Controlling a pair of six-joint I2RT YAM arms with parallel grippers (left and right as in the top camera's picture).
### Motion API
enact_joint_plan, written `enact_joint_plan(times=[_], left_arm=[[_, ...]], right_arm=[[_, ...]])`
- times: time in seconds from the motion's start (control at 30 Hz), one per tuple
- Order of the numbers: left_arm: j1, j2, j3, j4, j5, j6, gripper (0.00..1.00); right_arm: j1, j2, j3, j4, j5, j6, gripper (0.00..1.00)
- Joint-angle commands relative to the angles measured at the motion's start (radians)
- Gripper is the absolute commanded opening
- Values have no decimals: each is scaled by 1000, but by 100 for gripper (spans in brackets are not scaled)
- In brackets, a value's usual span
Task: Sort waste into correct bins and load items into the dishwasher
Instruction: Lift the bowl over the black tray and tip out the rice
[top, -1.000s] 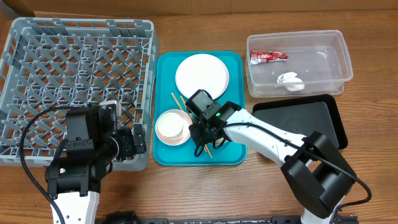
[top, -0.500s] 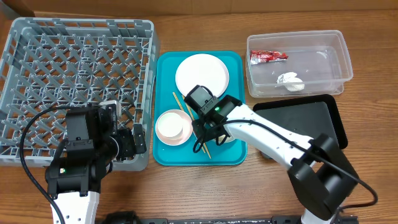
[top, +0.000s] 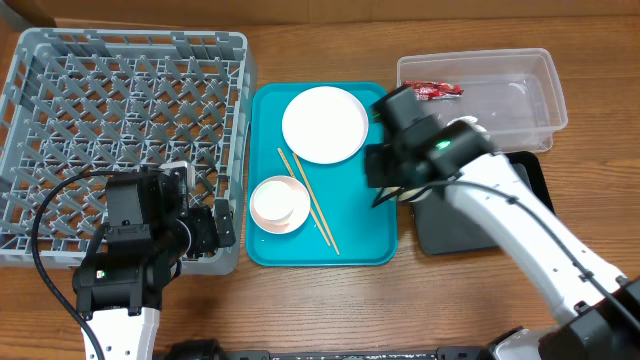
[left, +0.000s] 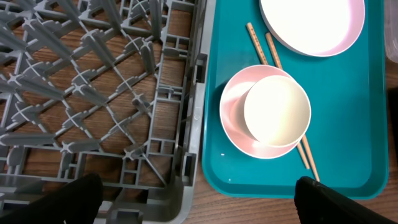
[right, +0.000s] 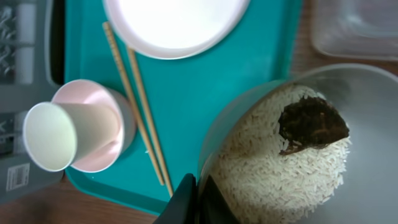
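My right gripper (right: 198, 199) is shut on the rim of a pale greenish-white bowl (right: 367, 118). The bowl holds white rice (right: 280, 180) and a dark-brown scrap (right: 311, 124) and hangs over the teal tray's right edge. In the overhead view the right gripper (top: 385, 180) and arm hide that bowl. On the teal tray (top: 360, 230) lie a white plate (top: 324, 123), chopsticks (top: 310, 203) and a pink bowl (top: 270, 205) with a white cup (right: 59, 134) standing in it. My left gripper (left: 199, 205) stands open over the grey dishwasher rack's (top: 120, 100) front right corner.
A clear tub (top: 520, 110) at the back right holds a red wrapper (top: 433, 90). A black tray (top: 470, 225) lies in front of it, partly under my right arm. Bare wooden table runs along the front.
My right gripper closed on the bowl's rim, lifted it off the tray's front and carried it right, toward the black tray. The chopsticks now show in full. The left arm has not moved.
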Motion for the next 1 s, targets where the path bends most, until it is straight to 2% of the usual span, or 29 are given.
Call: enact_joint_plan(times=[0.0, 0.3, 0.6, 0.87, 0.97], left_arm=[[1, -3, 26, 2, -5, -14, 100], [1, -3, 26, 2, -6, -14, 100], [1, -3, 26, 2, -5, -14, 100], [1, -3, 26, 2, -5, -14, 100], [1, -3, 26, 2, -5, -14, 100]], right_arm=[[-99, -12, 10, -20, -120, 5, 4], [-383, -10, -82, -36, -390, -85, 4], [-637, -9, -250, 63, -818, -198, 4], [-834, -8, -371, 190, -1184, -131, 4], [-880, -5, -404, 240, -1243, -68, 4]])
